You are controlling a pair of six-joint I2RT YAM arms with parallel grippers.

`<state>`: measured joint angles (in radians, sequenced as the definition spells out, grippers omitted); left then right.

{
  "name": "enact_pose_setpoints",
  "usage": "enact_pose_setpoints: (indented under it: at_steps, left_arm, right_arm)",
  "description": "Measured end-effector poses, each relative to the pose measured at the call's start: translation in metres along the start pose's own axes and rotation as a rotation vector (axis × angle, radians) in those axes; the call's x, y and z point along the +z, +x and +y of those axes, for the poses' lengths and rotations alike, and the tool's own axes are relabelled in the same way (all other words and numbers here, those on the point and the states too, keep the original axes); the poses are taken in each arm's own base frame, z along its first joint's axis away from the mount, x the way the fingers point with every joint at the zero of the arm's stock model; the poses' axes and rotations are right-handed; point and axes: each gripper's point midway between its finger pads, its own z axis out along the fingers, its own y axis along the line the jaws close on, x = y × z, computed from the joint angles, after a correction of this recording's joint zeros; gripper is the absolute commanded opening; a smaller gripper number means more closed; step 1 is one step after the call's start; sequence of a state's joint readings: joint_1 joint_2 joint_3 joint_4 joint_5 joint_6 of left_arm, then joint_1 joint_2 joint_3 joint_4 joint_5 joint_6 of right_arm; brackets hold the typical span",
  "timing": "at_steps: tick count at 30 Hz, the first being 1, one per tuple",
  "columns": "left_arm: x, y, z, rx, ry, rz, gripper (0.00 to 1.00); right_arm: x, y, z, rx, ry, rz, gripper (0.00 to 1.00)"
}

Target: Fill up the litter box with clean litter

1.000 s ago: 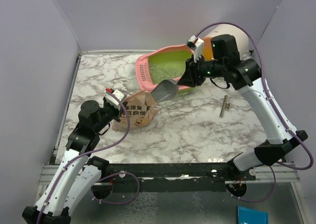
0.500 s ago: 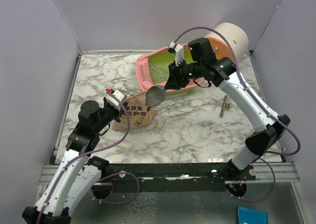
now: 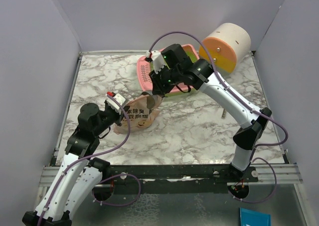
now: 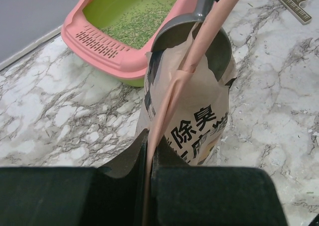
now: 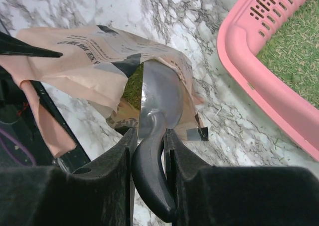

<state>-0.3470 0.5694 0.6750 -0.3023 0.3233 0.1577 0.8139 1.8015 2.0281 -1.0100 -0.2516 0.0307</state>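
Right gripper (image 5: 148,142) clamped on scoop (image 5: 159,96), left gripper (image 4: 149,158) pinching pouch (image 4: 197,131) edge

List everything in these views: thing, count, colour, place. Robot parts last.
pink plastic litter box: one, pink rim, green inside, far centre of table
pale greenish litter granules: thin layer, inside the litter box
tan paper pouch with Chinese print: one, left of centre, near the box
grey metal scoop: one, bowl at the pouch mouth
round white-orange-yellow cabinet: one, far right corner
small tan ruler: one, on table right of pouch
white-grey marble table: one, under everything
blue flat object: one, bottom right
left tool: black, pinching pouch edge
right tool: black, gripping scoop handle
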Motion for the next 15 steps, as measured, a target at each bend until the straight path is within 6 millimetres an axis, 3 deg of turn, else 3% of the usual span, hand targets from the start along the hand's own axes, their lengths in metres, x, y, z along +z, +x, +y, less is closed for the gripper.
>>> enact_pose_setpoints:
  at_steps: [15]
  left_arm:
    - [-0.003, -0.001, -0.004, 0.003, 0.017, -0.005, 0.00]
  right_arm:
    - [0.037, 0.030, -0.011, -0.051, 0.172, 0.143, 0.01]
